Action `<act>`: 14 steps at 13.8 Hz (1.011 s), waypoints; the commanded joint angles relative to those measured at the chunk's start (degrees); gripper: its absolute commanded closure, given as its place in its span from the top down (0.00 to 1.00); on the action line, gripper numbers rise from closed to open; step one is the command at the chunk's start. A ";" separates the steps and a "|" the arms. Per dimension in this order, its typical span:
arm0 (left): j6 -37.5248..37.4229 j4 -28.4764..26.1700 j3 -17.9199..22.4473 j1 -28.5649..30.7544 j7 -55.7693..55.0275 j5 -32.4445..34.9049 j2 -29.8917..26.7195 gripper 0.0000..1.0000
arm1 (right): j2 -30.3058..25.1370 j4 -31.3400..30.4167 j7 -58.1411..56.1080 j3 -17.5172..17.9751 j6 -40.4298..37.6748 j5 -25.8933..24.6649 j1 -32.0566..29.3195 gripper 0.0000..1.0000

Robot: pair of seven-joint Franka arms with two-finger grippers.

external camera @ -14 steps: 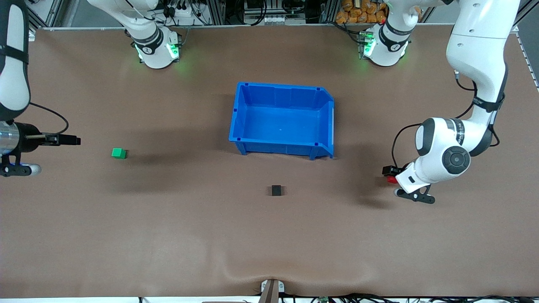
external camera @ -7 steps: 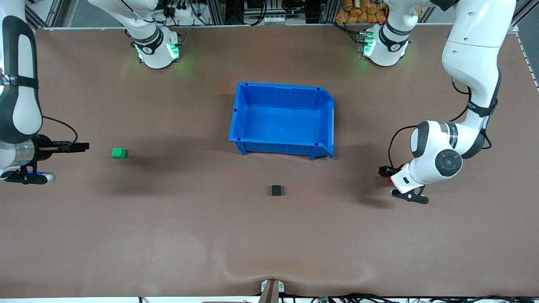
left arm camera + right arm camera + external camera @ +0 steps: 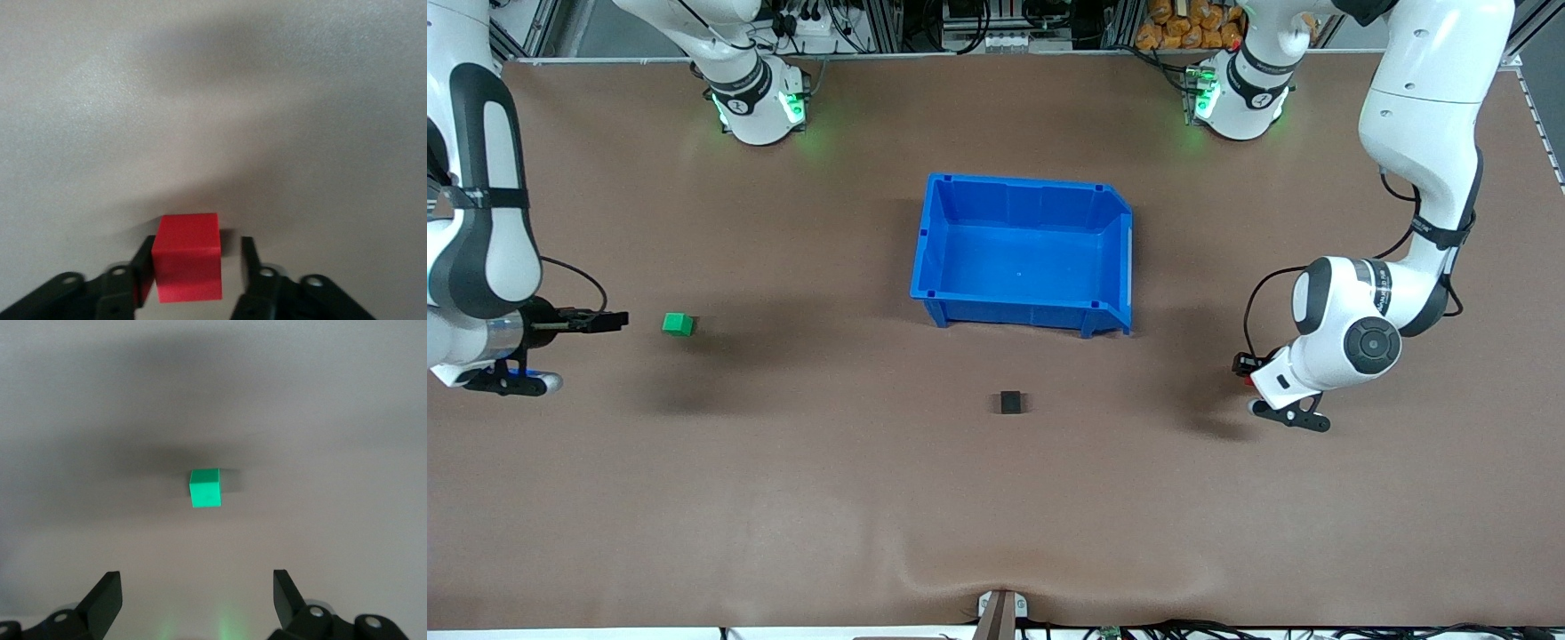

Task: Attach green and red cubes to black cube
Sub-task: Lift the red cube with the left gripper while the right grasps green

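Note:
The green cube (image 3: 679, 324) sits on the brown table toward the right arm's end. My right gripper (image 3: 612, 320) is open and empty, well above the table and a short way off. In the right wrist view the green cube (image 3: 205, 488) lies ahead of the right gripper (image 3: 195, 583). The black cube (image 3: 1010, 403) sits alone, nearer the front camera than the blue bin. My left gripper (image 3: 1240, 366) is down at the red cube (image 3: 1246, 375), which is mostly hidden. In the left wrist view the red cube (image 3: 187, 257) is between the left gripper's (image 3: 195, 250) open fingers, against one, with a gap to the other.
An open blue bin (image 3: 1023, 313) stands at the table's middle, with nothing in it. The table's front edge has a small clamp (image 3: 1000, 609) at its middle.
My right gripper has moved closer to the green cube. My left arm has shifted slightly toward the table's middle, so its gripper covers more of the red cube. The cubes have not moved.

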 commanded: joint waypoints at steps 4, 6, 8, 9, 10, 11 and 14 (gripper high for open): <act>0.54 3.61 -0.19 -0.11 -4.23 -2.36 0.56 0.00 | -0.77 -6.46 0.54 0.38 7.58 0.46 -0.37 1.00; 0.19 5.98 -0.36 -0.63 -10.46 -3.95 0.56 0.00 | -0.77 -9.10 0.54 0.38 11.27 0.46 -0.29 1.00; -0.07 7.05 -0.63 -1.52 -16.61 -4.31 0.12 0.00 | -0.77 -11.91 0.54 0.38 15.13 0.37 -0.11 1.00; -0.07 7.66 -0.72 -1.60 -20.47 -4.31 -0.06 0.00 | -0.77 -13.05 0.54 0.38 16.89 0.37 -0.02 1.00; -0.16 8.53 -1.76 -1.52 -24.34 -4.31 -0.06 0.00 | -0.77 -14.11 0.54 0.38 18.65 0.37 0.06 1.00; -0.16 9.33 -2.55 -1.60 -28.55 -4.31 -0.06 0.00 | -0.68 -14.90 0.54 0.38 19.71 0.37 0.07 1.00; -0.16 12.05 -3.27 -4.50 -43.23 -4.14 0.47 0.00 | -0.51 -17.80 0.54 0.47 23.66 0.37 0.24 1.00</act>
